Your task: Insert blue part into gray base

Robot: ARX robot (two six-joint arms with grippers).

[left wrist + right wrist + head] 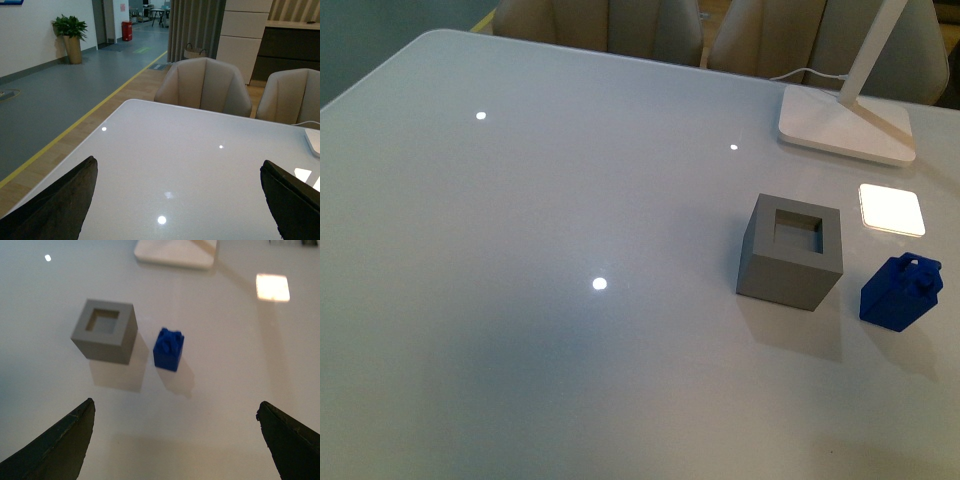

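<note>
you had inserted nothing yet: the blue part [900,292] sat on the desk [520,300] just beside the gray base [790,250], its upward hole empty, while your left jaws and right jaws both gaped, holding nothing.

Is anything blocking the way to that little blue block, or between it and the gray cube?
Nothing visible. Only bare table lies between the open right jaws and the blue part, and between it and the gray base beside it; the base's hole faces up, empty.

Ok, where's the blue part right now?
In the front view the blue part sits at far right, just right of the gray base, not touching it.
</note>
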